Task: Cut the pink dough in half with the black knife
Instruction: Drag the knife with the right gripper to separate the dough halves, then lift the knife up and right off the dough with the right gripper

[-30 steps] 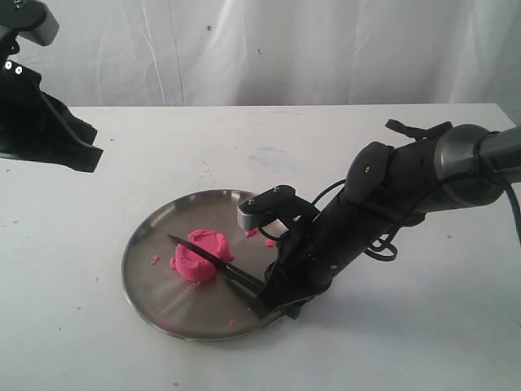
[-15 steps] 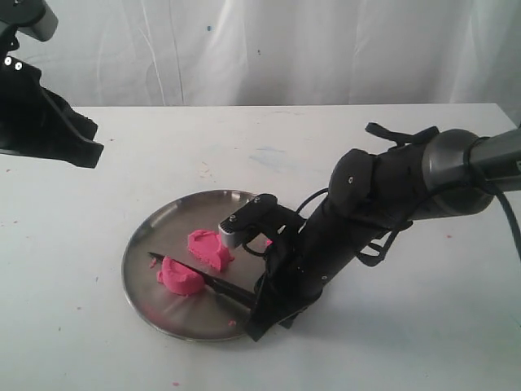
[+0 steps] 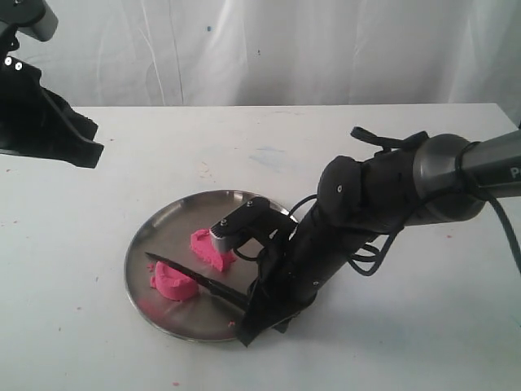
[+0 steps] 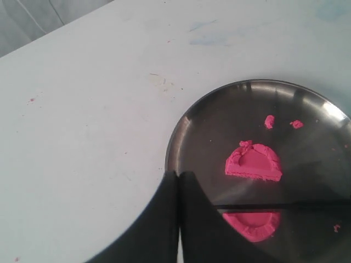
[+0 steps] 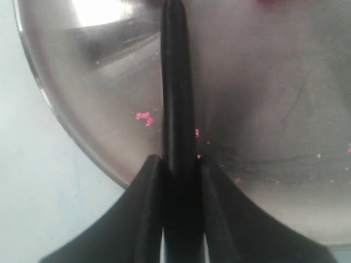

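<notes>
The pink dough lies in two pieces on the steel plate. One half is on the near side of the black knife, and the other half is on the far side. My right gripper is shut on the knife's handle at the plate's near right rim, with the blade lying low across the plate between the halves. In the right wrist view the handle runs out from the right gripper. My left gripper is shut and empty, high above the plate, and looks down on both halves.
Small pink crumbs lie on the plate and a few specks dot the white table. The left arm hangs at the back left. A white curtain closes off the back.
My right arm has moved left with the knife. The single lump has split, and the near half has slid left, away from the far half. The left arm has stayed still.
</notes>
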